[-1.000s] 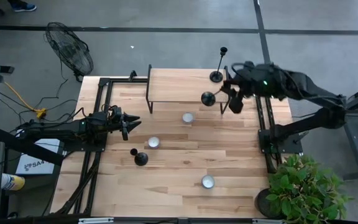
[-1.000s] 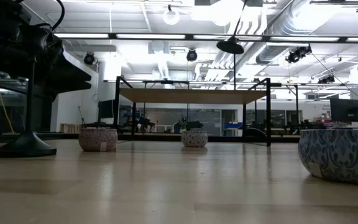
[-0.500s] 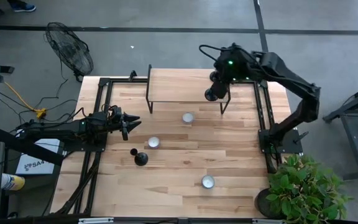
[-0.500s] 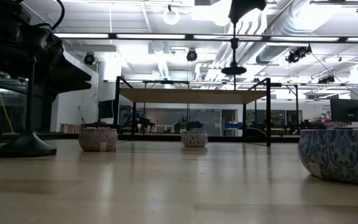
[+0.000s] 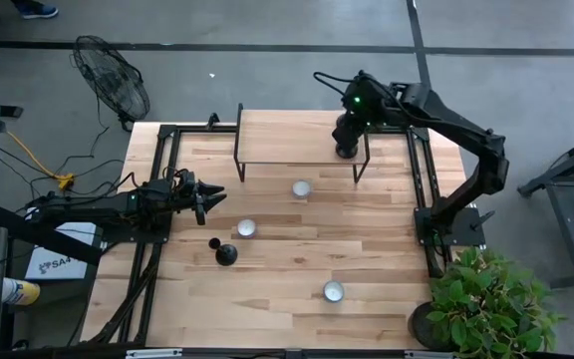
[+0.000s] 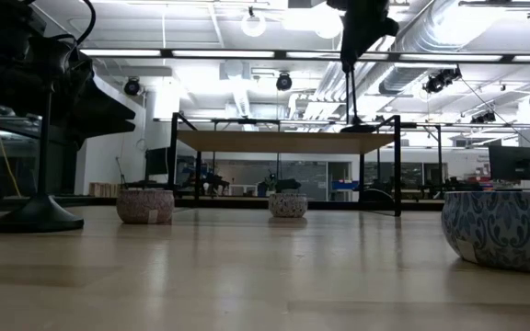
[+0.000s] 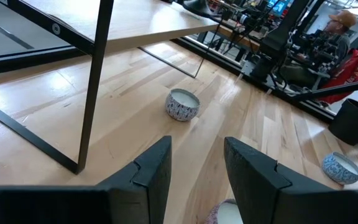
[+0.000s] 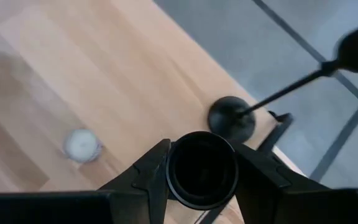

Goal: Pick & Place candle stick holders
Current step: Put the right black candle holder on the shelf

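My right gripper [image 5: 346,128] hangs over the right end of the raised wooden shelf [image 5: 287,135], shut on a black candle stick holder [image 6: 350,92]. Its round base [image 6: 362,127] is at the shelf top; whether it touches, I cannot tell. A taller candle stick holder [image 8: 230,118] stands on its base on the shelf just beyond. A short one [image 5: 225,253] stands on the table. Beside it, my left gripper [image 5: 207,196] waits at the table's left, open and holding nothing. My right gripper pinches the holder's top end [image 8: 202,169], a round black part, between its two fingers [image 8: 151,171]. The fingers come from above, slanting down. The thin stem [image 6: 348,78] hangs below them, nearly upright, base lowest.
Three patterned candle tins sit on the table: one by the shelf [image 5: 301,187], one mid-table [image 5: 246,228], one near the front [image 5: 334,291]. The shelf's black legs [image 7: 95,81] stand between my left gripper and the far side. A potted plant [image 5: 486,299] is at the near right corner.
My right gripper has swung from the table's right side toward the far edge, over the shelf's right end, tipping to point downward. The holder it carries has turned from hanging at a slant to hanging nearly upright, and its base has come down to the shelf top.
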Action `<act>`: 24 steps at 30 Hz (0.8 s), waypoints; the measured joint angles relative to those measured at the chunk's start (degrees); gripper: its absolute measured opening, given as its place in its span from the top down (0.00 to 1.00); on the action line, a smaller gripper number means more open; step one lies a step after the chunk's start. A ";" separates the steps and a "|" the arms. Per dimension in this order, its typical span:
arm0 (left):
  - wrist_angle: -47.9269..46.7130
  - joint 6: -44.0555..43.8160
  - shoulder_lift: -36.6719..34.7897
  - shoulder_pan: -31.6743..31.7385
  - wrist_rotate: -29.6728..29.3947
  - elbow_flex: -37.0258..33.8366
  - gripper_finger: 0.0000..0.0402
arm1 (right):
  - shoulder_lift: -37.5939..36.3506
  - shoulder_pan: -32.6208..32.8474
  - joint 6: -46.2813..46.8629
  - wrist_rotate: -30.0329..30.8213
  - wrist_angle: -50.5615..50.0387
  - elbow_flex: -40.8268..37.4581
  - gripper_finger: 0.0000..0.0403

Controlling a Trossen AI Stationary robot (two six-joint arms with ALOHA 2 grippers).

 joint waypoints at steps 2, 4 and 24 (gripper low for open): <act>0.00 -0.01 0.00 -0.01 0.00 0.00 0.64 | -0.26 -0.39 0.25 0.83 0.13 0.00 0.65; 0.00 0.00 0.00 0.01 0.00 0.00 0.64 | -0.34 -0.78 0.29 0.71 0.28 -0.02 0.65; -0.01 -0.01 0.00 0.01 -0.01 0.00 0.64 | -0.39 -5.58 -1.12 -1.31 0.42 -0.02 0.65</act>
